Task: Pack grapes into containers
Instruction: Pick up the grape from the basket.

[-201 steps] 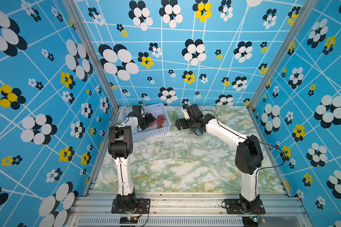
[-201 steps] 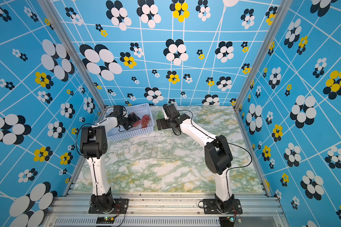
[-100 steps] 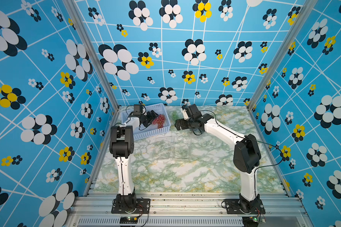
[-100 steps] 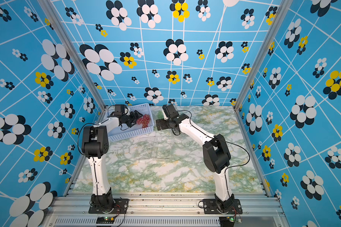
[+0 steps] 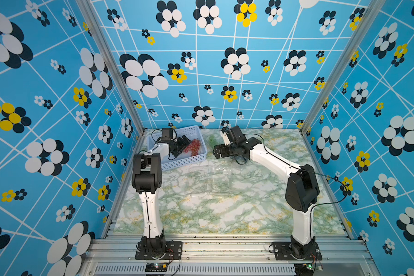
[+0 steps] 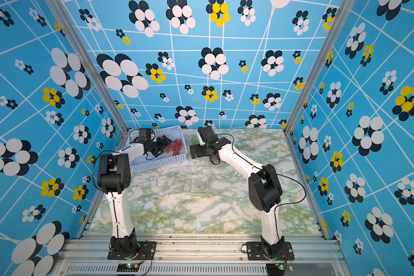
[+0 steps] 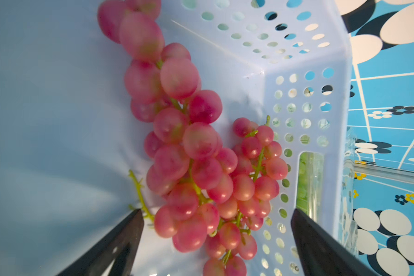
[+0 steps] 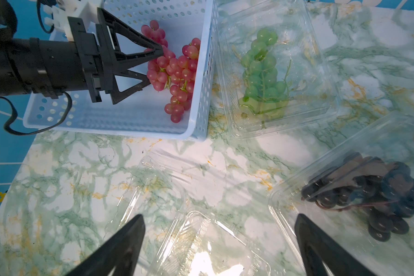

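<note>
well, the red grapes (image 7: 196, 167) in the basket (image 7: 304, 78) are soft and wobbly, so the left gripper (image 7: 216, 212), spread wide near them, should gently pinch the bunch's thick middle.

White arms (image 5: 151, 210) with black joints (image 5: 146, 175)

Left claw (image 8: 155, 67) spread at red grapes (image 8: 177, 69) in basket (image 8: 120, 117); green grapes (image 8: 261, 71) boxed.

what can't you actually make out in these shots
Both top views: dark grapes hidden behind the right arm; empty container barely visible.
Right wrist view: that container cut off by the frame edge.
Left wrist view: red grapes run off the frame; whether the left gripper touches them is unclear.
</note>
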Robot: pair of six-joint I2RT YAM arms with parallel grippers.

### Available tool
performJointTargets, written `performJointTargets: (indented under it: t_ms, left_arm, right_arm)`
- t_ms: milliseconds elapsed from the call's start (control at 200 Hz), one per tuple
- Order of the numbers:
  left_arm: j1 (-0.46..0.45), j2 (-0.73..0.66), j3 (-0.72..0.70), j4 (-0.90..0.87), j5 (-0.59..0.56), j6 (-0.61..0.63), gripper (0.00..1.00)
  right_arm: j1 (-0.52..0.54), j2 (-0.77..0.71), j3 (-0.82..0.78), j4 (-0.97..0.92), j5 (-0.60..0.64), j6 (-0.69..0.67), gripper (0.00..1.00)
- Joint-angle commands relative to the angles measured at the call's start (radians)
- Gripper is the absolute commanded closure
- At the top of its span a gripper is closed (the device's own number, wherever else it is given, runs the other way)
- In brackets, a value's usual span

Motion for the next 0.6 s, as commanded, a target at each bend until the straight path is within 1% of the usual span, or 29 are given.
performJointTargets:
  t_ms: [0, 175, 300, 515, 595]
  left_arm:
    - [-0.013, -0.062, -0.023, -0.05, -0.061, 0.028, 0.0]
    - [-0.014, -0.082, -0.044, -0.062, -0.078, 0.045, 0.0]
    - [-0.013, -0.077, -0.03, -0.094, -0.102, 0.057, 0.01]
    - [-0.016, -0.023, 0.065, -0.213, -0.165, 0.065, 0.01]
    - [-0.023, 0.004, 0.125, -0.274, -0.201, 0.082, 0.0]
  right_arm:
    - [-0.003, -0.055, -0.014, -0.024, -0.012, 0.013, 0.01]
    - [-0.003, -0.066, -0.021, -0.018, -0.019, 0.028, 0.01]
    - [-0.003, -0.07, -0.027, -0.018, -0.023, 0.034, 0.01]
    - [-0.003, -0.083, -0.035, -0.014, -0.023, 0.036, 0.01]
    - [-0.003, -0.084, -0.044, 0.0, -0.026, 0.037, 0.01]
